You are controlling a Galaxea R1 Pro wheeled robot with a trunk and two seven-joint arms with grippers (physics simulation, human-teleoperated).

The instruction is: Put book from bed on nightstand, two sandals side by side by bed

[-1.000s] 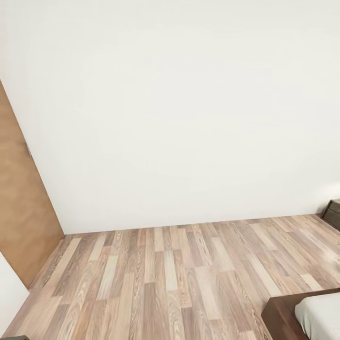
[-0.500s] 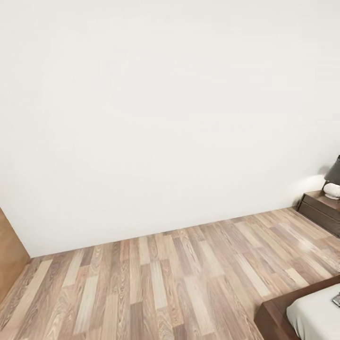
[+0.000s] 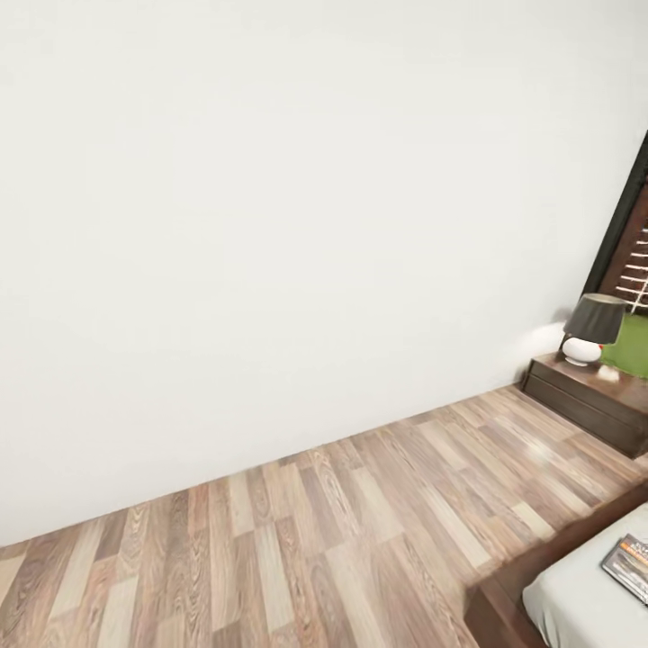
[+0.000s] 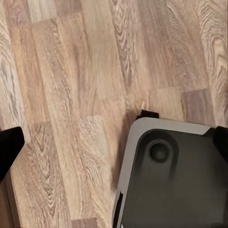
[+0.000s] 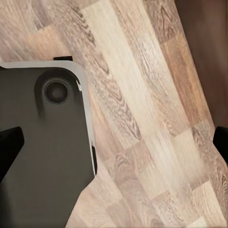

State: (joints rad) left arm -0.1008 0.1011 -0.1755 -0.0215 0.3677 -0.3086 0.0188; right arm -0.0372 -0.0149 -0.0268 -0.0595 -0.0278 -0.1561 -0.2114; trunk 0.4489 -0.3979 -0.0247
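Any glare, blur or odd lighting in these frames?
Head view: tilted; a soft glow on the wall beside the lamp, a faint sheen on the floor near the nightstand. Both wrist views: floor grain sharp, dark fingertips at the edges slightly soft.

At the lower right of my head view the book [image 3: 629,567] lies on the bed [image 3: 576,603]. Behind it, at right, a lamp [image 3: 589,329] stands on the nightstand [image 3: 585,400], apparently against the wall [image 3: 297,225].
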